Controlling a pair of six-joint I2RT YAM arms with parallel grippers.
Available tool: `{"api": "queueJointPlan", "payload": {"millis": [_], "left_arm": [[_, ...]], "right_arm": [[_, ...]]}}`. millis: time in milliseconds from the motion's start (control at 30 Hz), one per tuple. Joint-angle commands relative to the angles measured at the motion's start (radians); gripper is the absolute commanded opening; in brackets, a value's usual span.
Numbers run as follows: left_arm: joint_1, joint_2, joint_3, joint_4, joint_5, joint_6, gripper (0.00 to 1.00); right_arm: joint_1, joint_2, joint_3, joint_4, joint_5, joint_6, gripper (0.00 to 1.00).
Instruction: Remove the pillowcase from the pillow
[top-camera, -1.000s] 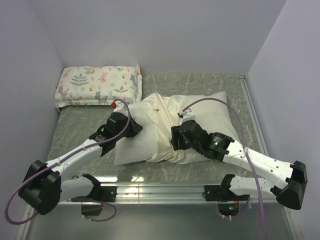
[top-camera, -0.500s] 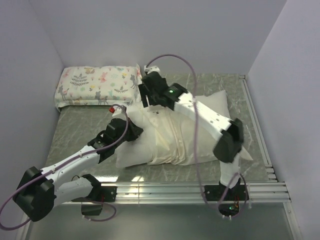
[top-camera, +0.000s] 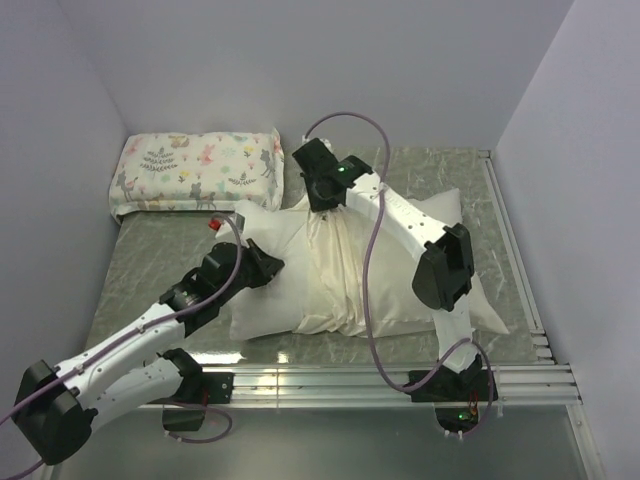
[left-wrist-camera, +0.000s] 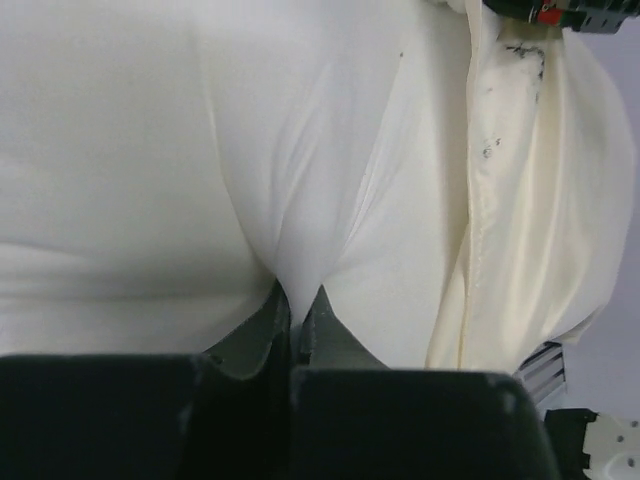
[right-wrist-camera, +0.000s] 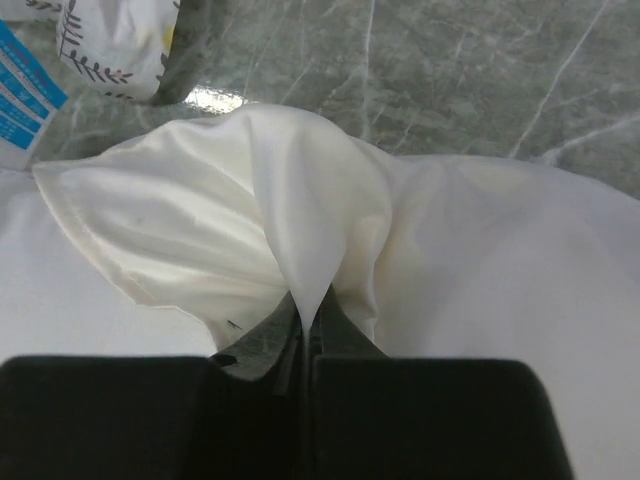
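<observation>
Seen from above, the pillow (top-camera: 256, 308) lay flat in the middle of the green marbled counter (top-camera: 150, 255), its long axis running left to right across the view. Its left end was bare white. The cream pillowcase (top-camera: 338, 278) covered the middle and right of it, wrinkled and gathered, with the open hemmed mouth facing left toward the bare end.

The left pincer (top-camera: 268, 262) reached in from the near left to the bare end of the pillow. In the left wrist view its pincer (left-wrist-camera: 297, 300) was pressed together on a fold of plain white pillow fabric, with the yellower pillowcase (left-wrist-camera: 525, 200) and its hem off to the right.

The right pincer (top-camera: 318, 205) came over the pillow to its far edge. In the right wrist view that pincer (right-wrist-camera: 308, 320) was clamped on a raised peak of the pillowcase (right-wrist-camera: 300, 200), close to its stitched hem.

A small floral pillow (top-camera: 195, 170) lay in the far left corner, just beside the big pillow's far left corner.
</observation>
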Motion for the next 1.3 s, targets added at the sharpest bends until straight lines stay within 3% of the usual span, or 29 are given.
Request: {"api": "queueJointPlan", "payload": {"millis": [0,233,333,500,600,867,900,933,967,1033,1167,1267], "left_arm": [[-0.009,-0.081,0.028,-0.261,-0.02,-0.005,0.0],[-0.009,-0.264,0.087,-0.487,-0.1,-0.028,0.0],[-0.02,-0.317,0.087,-0.492,-0.1,-0.044,0.0],[-0.02,-0.31,0.133,-0.52,-0.161,-0.059,0.0],[-0.02,-0.227,0.179,-0.492,-0.195,-0.039,0.0],[0.036,0.015,0.334,-0.414,-0.226,-0.037,0.0],[0.04,0.023,0.342,-0.405,-0.224,-0.036,0.0],[0.052,0.032,0.353,-0.393,-0.22,-0.025,0.0],[0.06,0.049,0.356,-0.391,-0.221,-0.019,0.01],[0.095,0.063,0.359,-0.39,-0.215,-0.002,0.01],[0.203,0.075,0.339,-0.332,-0.122,0.031,0.0],[0.252,0.095,0.345,-0.313,-0.082,0.048,0.0]], "right_arm": [[-0.141,-0.083,-0.031,-0.008,0.149,-0.019,0.0],[-0.342,-0.202,-0.166,0.133,0.097,0.021,0.0],[-0.403,-0.206,-0.172,0.158,0.053,0.036,0.0],[-0.401,-0.218,-0.158,0.159,-0.03,0.038,0.0],[-0.358,-0.263,-0.183,0.213,-0.078,0.013,0.02],[-0.195,-0.271,-0.019,0.188,-0.105,-0.073,0.27],[-0.19,-0.289,-0.009,0.172,-0.107,-0.067,0.34],[-0.184,-0.304,-0.02,0.171,-0.104,-0.062,0.51],[-0.178,-0.326,-0.037,0.171,-0.104,-0.059,0.58],[-0.155,-0.408,-0.123,0.19,-0.081,-0.051,0.68],[-0.094,-0.595,-0.34,0.216,-0.078,-0.009,0.73],[0.033,-0.755,-0.578,0.259,-0.04,0.039,0.75]]}}
